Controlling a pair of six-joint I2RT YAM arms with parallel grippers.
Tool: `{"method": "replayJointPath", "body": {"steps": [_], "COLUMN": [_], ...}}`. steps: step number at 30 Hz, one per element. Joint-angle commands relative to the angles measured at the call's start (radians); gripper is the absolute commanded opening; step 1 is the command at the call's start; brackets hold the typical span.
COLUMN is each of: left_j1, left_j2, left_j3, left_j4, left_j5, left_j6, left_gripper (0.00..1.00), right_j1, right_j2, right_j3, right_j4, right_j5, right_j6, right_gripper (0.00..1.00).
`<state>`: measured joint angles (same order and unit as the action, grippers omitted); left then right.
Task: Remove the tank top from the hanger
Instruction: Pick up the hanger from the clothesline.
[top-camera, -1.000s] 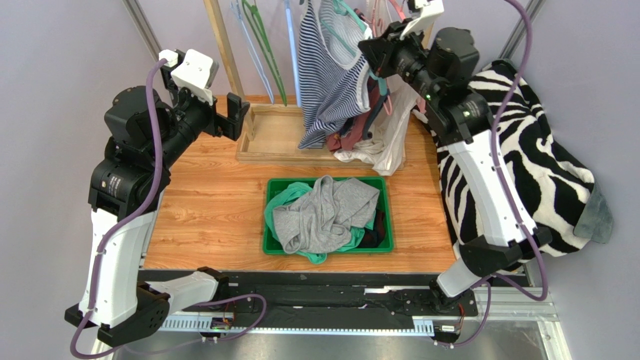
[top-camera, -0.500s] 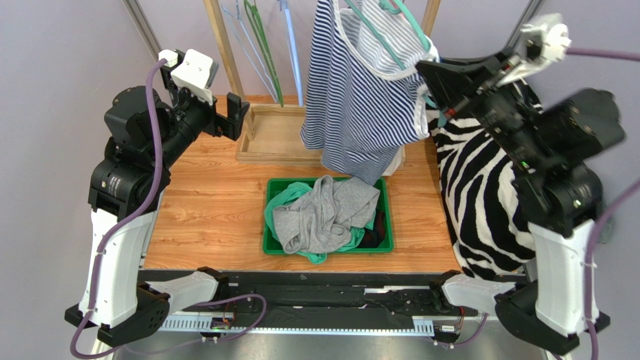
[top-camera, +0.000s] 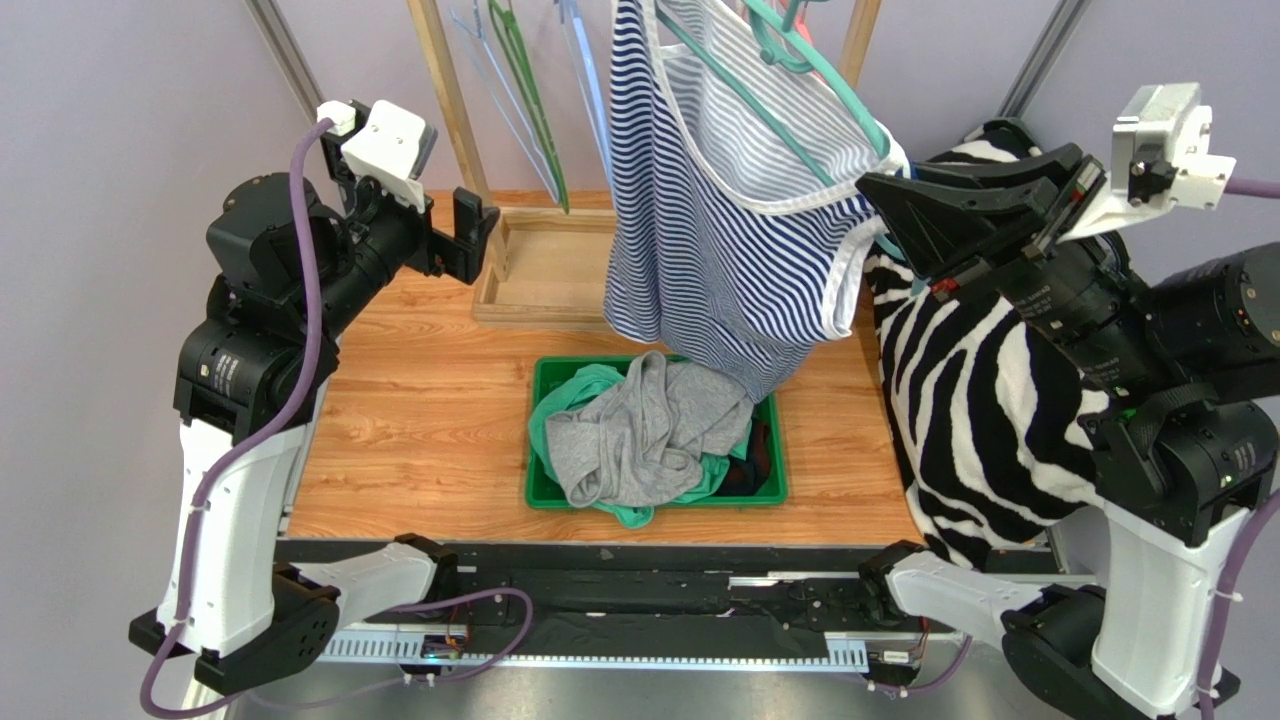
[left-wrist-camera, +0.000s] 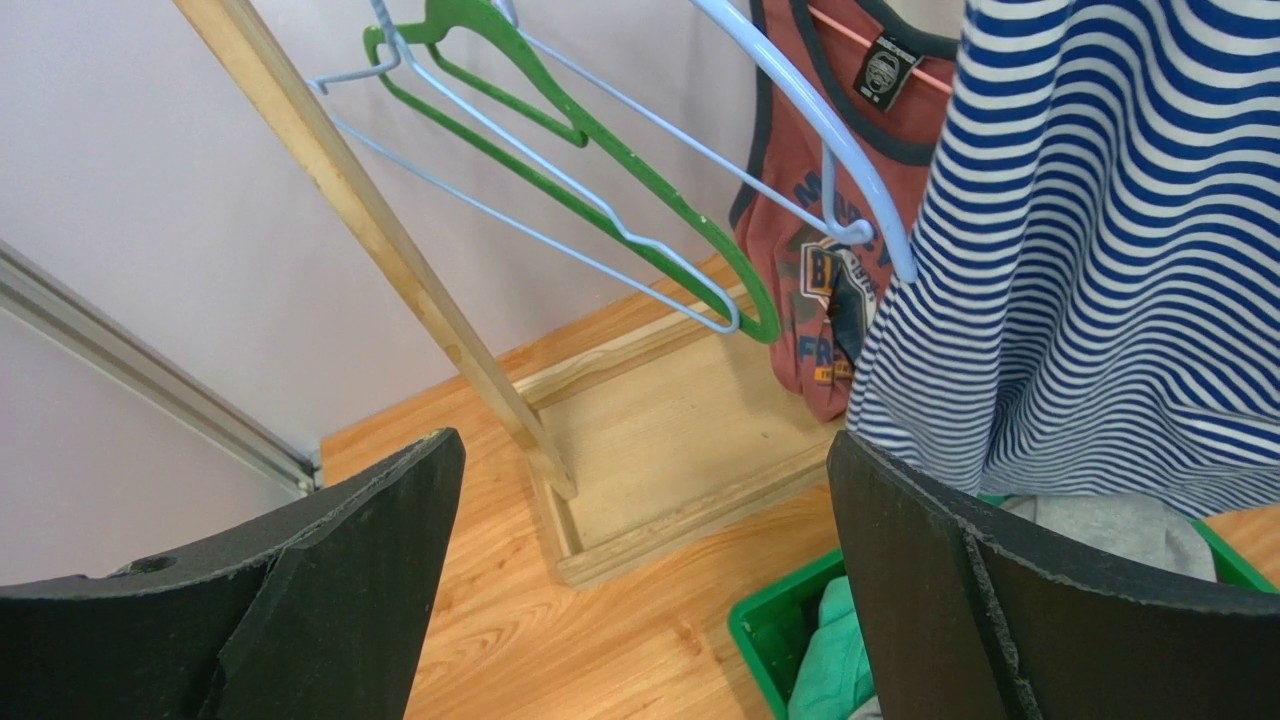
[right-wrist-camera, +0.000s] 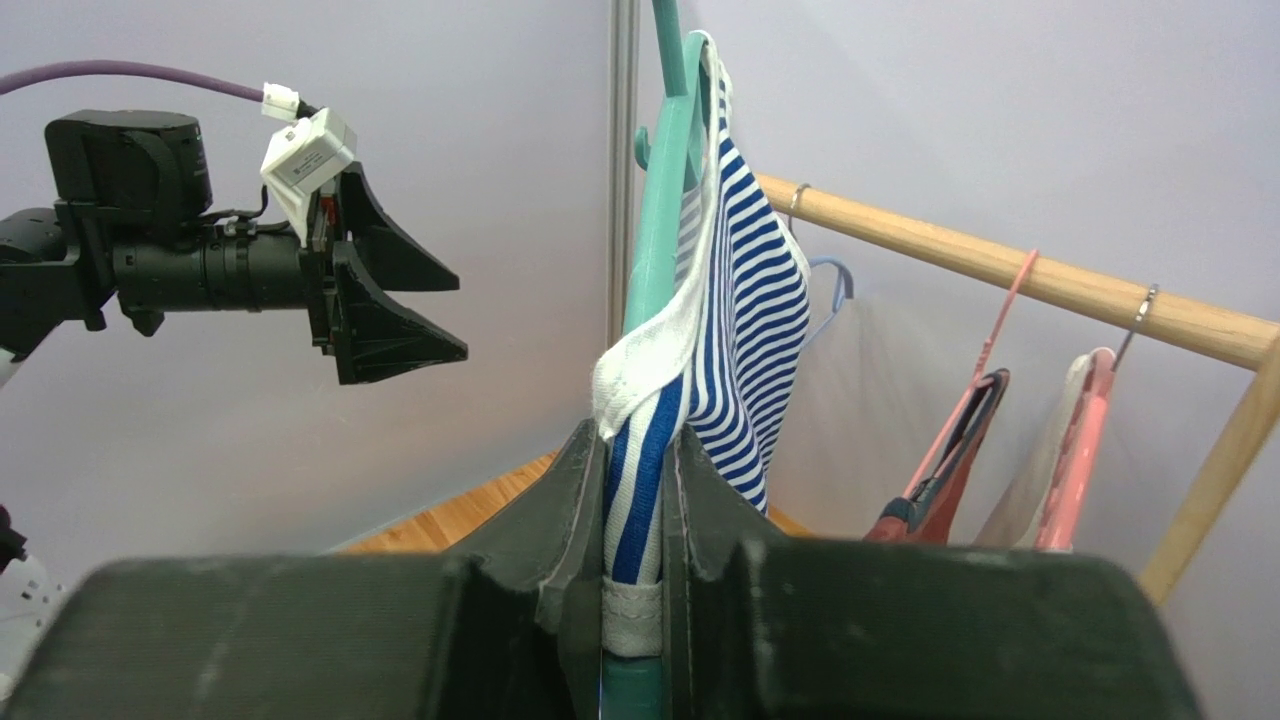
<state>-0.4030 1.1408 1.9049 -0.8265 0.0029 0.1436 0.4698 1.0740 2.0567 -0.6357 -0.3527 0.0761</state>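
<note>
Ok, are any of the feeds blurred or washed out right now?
Top external: sharp, evenly lit, no glare, and the stripes on the top are crisp. Left wrist: clear, though the left gripper's dark fingers block both lower corners. Right wrist: the right gripper fills the bottom as a dark, slightly soft mass; the pinched top and teal hanger read clearly.

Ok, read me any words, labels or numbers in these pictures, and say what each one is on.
On the neck tag of the red tank top: light marks, too small to read.
In the chest print of that top: blurred lettering, partly behind the striped tank top, unreadable.
No other text shows.
</note>
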Motion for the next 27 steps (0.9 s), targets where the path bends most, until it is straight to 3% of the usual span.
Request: {"method": "replayJointPath", "body": {"steps": [1, 8, 13, 18, 23, 27], "left_j1": [0.004, 0.004, 0.004, 0.004, 0.004, 0.004], "left_j2": [-0.019, -0.042, -0.047, -0.041, -0.010, 0.014], "left_j3": [0.037, 0.080, 0.128, 0.151, 0.157, 0.158], "left_j4": [0.012, -0.011, -0.052, -0.117, -0.293, -0.381], "left_j5": [0.000, 0.026, 0.100, 0.323, 0.731, 0.893], "left_j6": [-0.006, 0.005, 0.060, 0.142, 0.280, 0.339], "left_gripper": [0.99, 0.99, 0.99, 0.99, 0.97, 0.96], "right_j1": [0.000, 0.000, -0.002, 0.000, 0.000, 0.000], "right_j2": [0.073, 0.133, 0.055, -0.035, -0.045, -0.042], "right_j3": [0.080, 0.132, -0.054, -0.263, -0.300, -0.300], "right_j4": [0.096, 0.013, -0.056, -0.058, -0.116, -0.139], "right_j5": [-0.067, -0.245, -0.330, -0.393, -0.497, -0.543], "right_j6": [0.039, 0.051, 0.028, 0.030, 0.001, -0.021], "right_gripper": [0.00, 0.00, 0.00, 0.00, 0.00, 0.00]}}
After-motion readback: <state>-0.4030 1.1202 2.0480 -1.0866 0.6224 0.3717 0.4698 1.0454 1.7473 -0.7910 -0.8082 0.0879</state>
